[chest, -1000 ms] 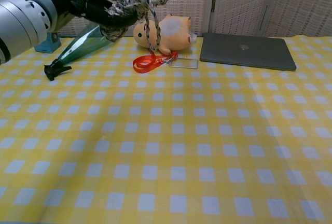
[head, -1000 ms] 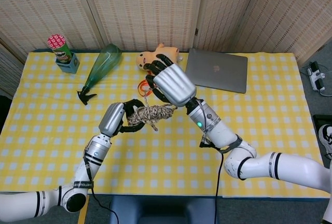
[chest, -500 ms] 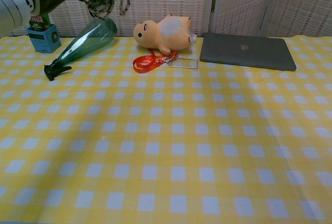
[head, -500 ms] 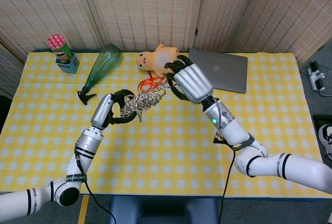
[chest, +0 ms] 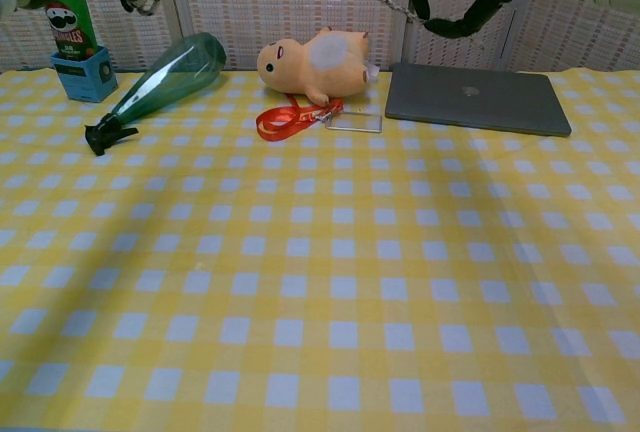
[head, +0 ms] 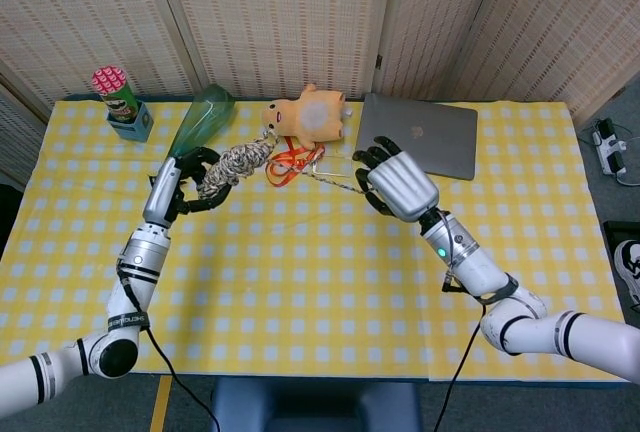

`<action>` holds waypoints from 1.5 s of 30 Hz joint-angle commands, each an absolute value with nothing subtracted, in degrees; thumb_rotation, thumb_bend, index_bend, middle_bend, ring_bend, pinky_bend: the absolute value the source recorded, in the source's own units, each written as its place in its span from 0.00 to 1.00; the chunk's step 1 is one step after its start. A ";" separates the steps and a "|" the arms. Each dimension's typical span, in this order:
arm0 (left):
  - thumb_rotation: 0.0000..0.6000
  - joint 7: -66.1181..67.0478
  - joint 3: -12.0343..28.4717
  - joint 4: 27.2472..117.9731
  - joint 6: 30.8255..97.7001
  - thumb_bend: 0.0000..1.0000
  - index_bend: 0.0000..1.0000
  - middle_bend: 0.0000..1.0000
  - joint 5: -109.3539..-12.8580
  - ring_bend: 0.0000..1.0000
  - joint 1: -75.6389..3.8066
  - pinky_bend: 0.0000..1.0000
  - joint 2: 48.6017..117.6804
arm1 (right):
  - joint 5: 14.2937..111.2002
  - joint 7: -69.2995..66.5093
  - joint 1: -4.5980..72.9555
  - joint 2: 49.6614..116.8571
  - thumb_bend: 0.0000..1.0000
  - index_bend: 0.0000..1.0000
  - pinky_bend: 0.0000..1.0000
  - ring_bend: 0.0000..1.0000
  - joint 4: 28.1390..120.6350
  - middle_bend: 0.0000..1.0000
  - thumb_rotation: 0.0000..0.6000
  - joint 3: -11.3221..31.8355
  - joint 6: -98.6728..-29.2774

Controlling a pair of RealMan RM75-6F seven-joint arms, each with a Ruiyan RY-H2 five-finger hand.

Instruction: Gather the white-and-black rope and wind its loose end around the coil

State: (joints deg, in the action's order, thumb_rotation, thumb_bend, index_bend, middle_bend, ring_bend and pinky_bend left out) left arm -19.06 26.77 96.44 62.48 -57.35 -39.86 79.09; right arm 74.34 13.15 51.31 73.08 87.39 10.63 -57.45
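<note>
both robot hands hold rope point(head: 236, 160) aloft.

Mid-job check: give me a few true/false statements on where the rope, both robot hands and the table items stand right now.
1. The left robot hand holds the rope coil. True.
2. The coil lies flat on the table. False: it is held up above it.
3. A strand of rope runs from the coil to the right robot hand. True.
4. The laptop is open. False: its lid is closed.
5. The green bottle stands upright. False: it lies on its side.
</note>
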 commanded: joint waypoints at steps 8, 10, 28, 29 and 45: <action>1.00 -13.98 27.70 95.62 63.17 0.79 0.79 0.79 -52.65 0.67 -40.55 0.68 79.32 | 78.71 12.91 49.51 73.81 0.63 0.70 0.15 0.27 88.13 0.28 1.00 8.63 -58.67; 1.00 -13.61 27.72 95.77 63.46 0.79 0.79 0.79 -52.56 0.67 -40.56 0.68 79.53 | 78.74 12.99 49.50 74.25 0.63 0.70 0.15 0.26 88.03 0.28 1.00 8.73 -58.46; 1.00 -7.34 26.03 95.22 67.07 0.79 0.80 0.79 -55.69 0.67 -41.07 0.68 81.28 | 78.45 14.49 50.18 77.12 0.63 0.70 0.15 0.26 88.60 0.28 1.00 10.22 -56.75; 1.00 -6.95 25.91 95.13 67.30 0.79 0.80 0.79 -55.94 0.67 -41.11 0.68 81.44 | 78.26 14.73 50.35 77.22 0.63 0.70 0.15 0.26 88.87 0.28 1.00 10.40 -56.52; 1.00 -2.46 24.60 93.48 69.37 0.79 0.80 0.79 -58.39 0.67 -41.40 0.68 83.05 | 77.21 18.54 51.79 78.52 0.63 0.68 0.12 0.23 91.88 0.25 1.00 11.68 -55.25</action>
